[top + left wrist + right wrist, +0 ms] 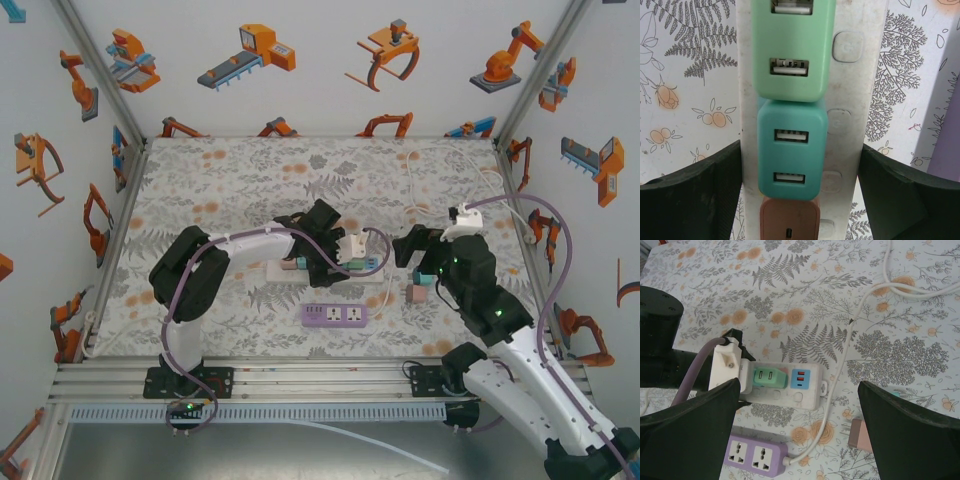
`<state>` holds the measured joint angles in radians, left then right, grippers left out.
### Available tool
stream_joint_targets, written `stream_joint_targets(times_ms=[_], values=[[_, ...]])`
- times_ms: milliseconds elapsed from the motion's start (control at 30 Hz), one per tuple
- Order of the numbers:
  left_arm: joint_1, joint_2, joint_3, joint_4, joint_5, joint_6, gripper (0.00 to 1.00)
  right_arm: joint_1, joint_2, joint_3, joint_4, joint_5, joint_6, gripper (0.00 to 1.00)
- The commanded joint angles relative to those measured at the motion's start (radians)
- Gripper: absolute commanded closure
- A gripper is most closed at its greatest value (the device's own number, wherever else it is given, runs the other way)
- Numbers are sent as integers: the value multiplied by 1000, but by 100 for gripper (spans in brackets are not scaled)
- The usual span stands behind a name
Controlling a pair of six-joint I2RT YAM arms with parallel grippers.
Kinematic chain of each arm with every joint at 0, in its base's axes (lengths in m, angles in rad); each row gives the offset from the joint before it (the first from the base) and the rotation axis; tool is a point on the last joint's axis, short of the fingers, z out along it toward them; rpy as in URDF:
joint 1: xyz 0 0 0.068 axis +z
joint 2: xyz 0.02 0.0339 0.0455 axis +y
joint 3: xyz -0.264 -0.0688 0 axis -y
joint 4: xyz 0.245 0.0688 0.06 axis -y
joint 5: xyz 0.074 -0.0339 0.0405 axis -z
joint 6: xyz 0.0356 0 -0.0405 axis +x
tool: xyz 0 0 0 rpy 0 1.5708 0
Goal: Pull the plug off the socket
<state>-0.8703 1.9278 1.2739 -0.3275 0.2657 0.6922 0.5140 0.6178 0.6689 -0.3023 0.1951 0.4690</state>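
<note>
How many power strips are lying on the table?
2. The white strip lies mid-table with chargers plugged into it. The purple strip lies just in front of it, nearer the arm bases, both its sockets empty. No other is seen.

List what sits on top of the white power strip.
Plugged into the white power strip sit a light green charger, a teal charger, a pinkish-brown charger and a blue adapter. Their prongs and sockets underneath are covered.
</note>
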Motion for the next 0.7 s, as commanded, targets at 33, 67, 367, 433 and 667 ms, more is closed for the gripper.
stream_joint_targets(times_ms=[33,67,367,433,667], values=[[-6,-55,19,22,-6,22,13,8,10,-4,31,-21,-25,11],[-6,-66,18,23,-6,20,12,7,14,-4,34,-25,-30,11],[-4,-235,-34,78,3,-33,9,6,42,5,91,-17,-128,9],[-3,-285,-51,75,1,-53,9,5,55,-3,140,-47,-175,8],[41,-521,-206,166,3,-235,10,-10,179,2,269,-213,-371,11]])
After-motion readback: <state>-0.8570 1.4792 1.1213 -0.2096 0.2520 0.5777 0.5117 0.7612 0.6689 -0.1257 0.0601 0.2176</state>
